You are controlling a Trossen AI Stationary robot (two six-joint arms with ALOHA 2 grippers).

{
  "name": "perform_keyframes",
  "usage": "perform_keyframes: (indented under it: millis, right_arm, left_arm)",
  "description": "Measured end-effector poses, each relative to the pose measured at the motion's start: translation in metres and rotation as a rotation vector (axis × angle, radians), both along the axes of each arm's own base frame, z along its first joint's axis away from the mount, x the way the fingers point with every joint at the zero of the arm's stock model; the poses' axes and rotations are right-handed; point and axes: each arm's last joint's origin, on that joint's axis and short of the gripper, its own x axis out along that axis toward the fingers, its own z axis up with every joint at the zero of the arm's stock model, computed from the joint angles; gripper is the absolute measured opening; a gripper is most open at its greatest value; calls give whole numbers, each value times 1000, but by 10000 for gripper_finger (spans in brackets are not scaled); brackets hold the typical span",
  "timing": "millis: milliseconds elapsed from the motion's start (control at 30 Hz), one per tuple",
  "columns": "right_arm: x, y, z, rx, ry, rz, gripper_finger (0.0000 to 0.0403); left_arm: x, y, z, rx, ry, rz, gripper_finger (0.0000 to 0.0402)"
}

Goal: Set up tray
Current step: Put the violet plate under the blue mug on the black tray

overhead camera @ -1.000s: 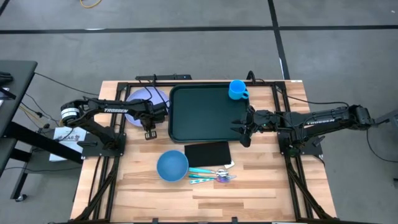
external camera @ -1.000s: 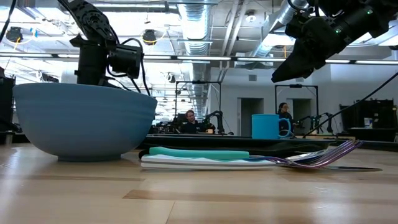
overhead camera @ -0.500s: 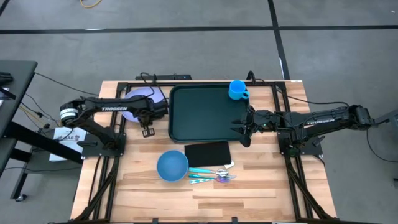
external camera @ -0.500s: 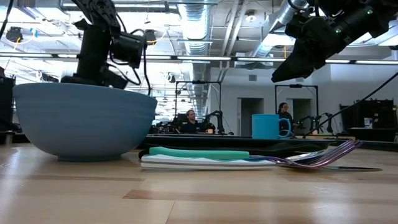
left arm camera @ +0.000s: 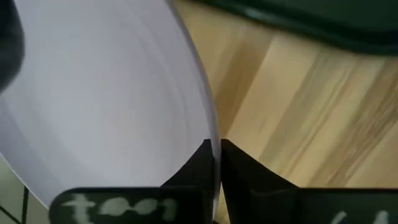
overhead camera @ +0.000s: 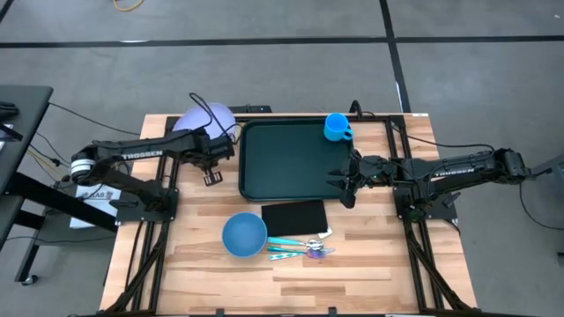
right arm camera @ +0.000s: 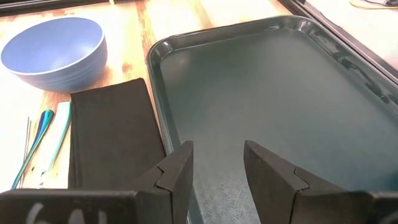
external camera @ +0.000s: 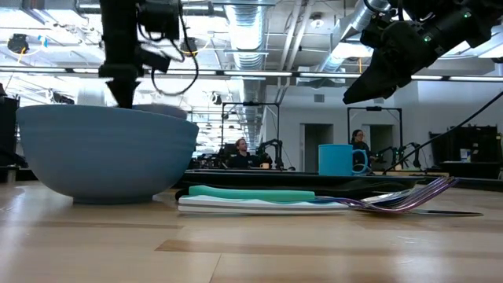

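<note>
The left gripper pinches the rim of the lavender plate just beside the tray's left edge, fingers clenched on the thin lip, the plate apparently tilted. The right gripper hangs over the tray's right edge, jaws spread and holding nothing. The dark green tray lies at the table's far middle with only a blue cup at its far right corner; a blue bowl, black napkin and cutlery wait on its near side. The grip is a narrow edge pinch: the plate could slip or swing as it travels, or catch the tray's raised rim and shove the tray.
</note>
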Motion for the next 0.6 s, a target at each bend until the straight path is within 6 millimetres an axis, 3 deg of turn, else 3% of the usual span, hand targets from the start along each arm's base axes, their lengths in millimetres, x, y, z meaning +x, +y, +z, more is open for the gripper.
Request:
perform_keyframes:
  millis: [300, 467, 600]
  right_arm:
    - [0, 0, 0, 0, 0, 0, 133]
    - [0, 0, 0, 0, -3, 0, 133]
    - [0, 0, 0, 0, -4, 0, 133]
  left_arm:
    - [20, -5, 35, 71, -129, -125, 2]
    - [45, -7, 48, 55, -209, -219, 2]
    - [72, -5, 47, 50, -192, -242, 2]
